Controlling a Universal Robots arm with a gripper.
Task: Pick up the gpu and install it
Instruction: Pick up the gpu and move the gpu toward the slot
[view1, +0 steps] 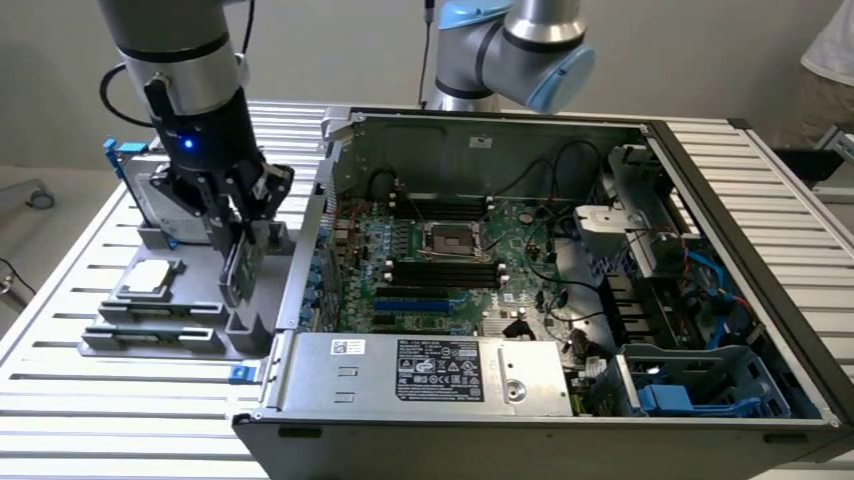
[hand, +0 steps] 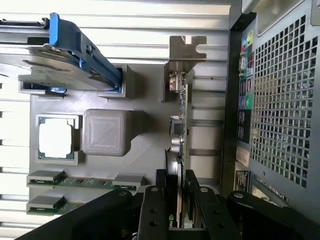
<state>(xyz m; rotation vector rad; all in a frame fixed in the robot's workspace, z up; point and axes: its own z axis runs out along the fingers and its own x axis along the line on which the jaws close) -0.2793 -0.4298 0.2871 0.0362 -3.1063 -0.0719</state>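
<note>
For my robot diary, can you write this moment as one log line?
tool: shut on gpu | gpu: upright on edge at gray holder | install: not done

Table: slatted metal top, pale ribs with dark gaps. Bare slats show around both loads, also in the wrist view.
Holder: grey plastic tray with moulded slots, flat on the slats toward the exterior view's left.
Case: open computer case lying on its side on the slats, on the exterior view's right of the holder.
Spacing: holder and case sit just beside each other. The case's perforated port wall faces the holder.
</note>
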